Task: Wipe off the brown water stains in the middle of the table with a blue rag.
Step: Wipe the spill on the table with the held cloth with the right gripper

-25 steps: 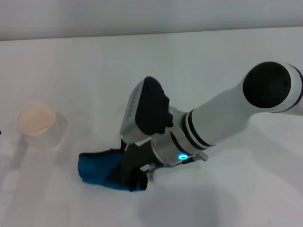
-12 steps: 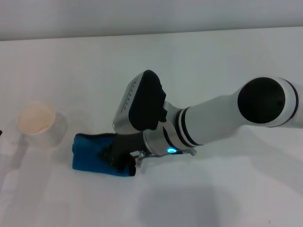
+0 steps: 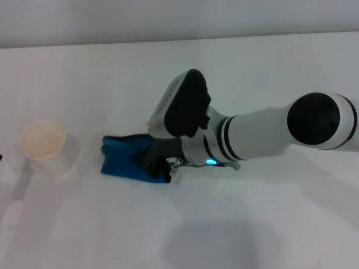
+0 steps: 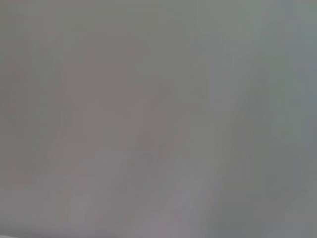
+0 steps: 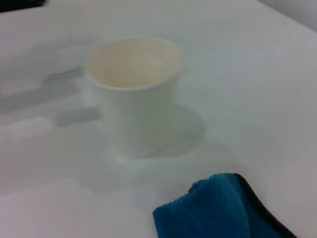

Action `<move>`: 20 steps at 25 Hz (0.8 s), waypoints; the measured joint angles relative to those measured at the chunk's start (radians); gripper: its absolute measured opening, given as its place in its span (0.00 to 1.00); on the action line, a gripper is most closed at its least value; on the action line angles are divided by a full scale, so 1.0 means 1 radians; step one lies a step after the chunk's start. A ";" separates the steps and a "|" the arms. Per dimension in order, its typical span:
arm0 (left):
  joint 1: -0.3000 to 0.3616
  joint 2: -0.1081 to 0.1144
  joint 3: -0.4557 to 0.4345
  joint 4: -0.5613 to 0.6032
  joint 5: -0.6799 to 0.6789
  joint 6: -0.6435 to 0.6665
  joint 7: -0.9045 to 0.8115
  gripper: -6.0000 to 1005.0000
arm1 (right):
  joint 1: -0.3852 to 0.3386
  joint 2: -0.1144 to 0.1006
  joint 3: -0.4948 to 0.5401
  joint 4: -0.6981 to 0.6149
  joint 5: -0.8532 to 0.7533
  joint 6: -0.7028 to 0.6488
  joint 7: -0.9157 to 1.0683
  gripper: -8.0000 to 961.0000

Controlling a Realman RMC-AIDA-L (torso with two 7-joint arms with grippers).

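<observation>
The blue rag (image 3: 119, 157) lies bunched on the white table (image 3: 252, 67) left of centre. My right gripper (image 3: 155, 164) is shut on the rag's right side and holds it down against the tabletop. The rag's black-edged corner also shows in the right wrist view (image 5: 213, 210). No tan blotch of brown water stains shows on the table in any view. The left gripper is out of view, and the left wrist view shows only a plain grey surface.
A white paper cup (image 3: 46, 147) with a tan inside stands at the left, a short way from the rag. It also shows in the right wrist view (image 5: 133, 94), just beyond the rag. The table's far edge runs along the top of the head view.
My right gripper has dragged the blue rag across the table, first to the left, then away from me and slightly right. The cup has not moved.
</observation>
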 joint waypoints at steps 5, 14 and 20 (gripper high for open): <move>-0.001 0.000 0.000 0.000 -0.002 0.000 0.000 0.87 | 0.012 0.000 0.011 0.041 0.000 -0.057 0.000 0.06; -0.001 -0.002 -0.002 0.000 -0.023 0.000 0.000 0.87 | 0.038 0.000 0.119 0.141 -0.010 -0.134 -0.003 0.06; -0.001 -0.002 -0.002 0.000 -0.025 0.000 0.000 0.87 | 0.060 -0.006 0.199 0.216 -0.013 -0.146 -0.012 0.06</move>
